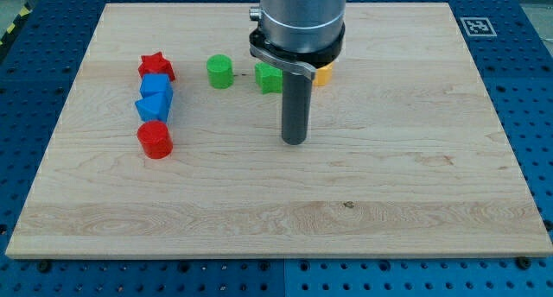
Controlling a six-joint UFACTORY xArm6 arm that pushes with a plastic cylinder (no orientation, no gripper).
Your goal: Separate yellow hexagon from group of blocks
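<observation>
The yellow hexagon is mostly hidden behind the arm's body near the board's top middle; only its right edge shows. A green block, shape unclear, sits just to its left, also partly hidden. A green cylinder stands further left. My tip rests on the board below the green block and the yellow hexagon, apart from both. At the view's left, a column holds a red star, a blue cube, another blue block and a red cylinder.
The wooden board lies on a blue perforated table. A fiducial marker sits just off the board's top right corner. The arm's grey body blocks the top middle of the view.
</observation>
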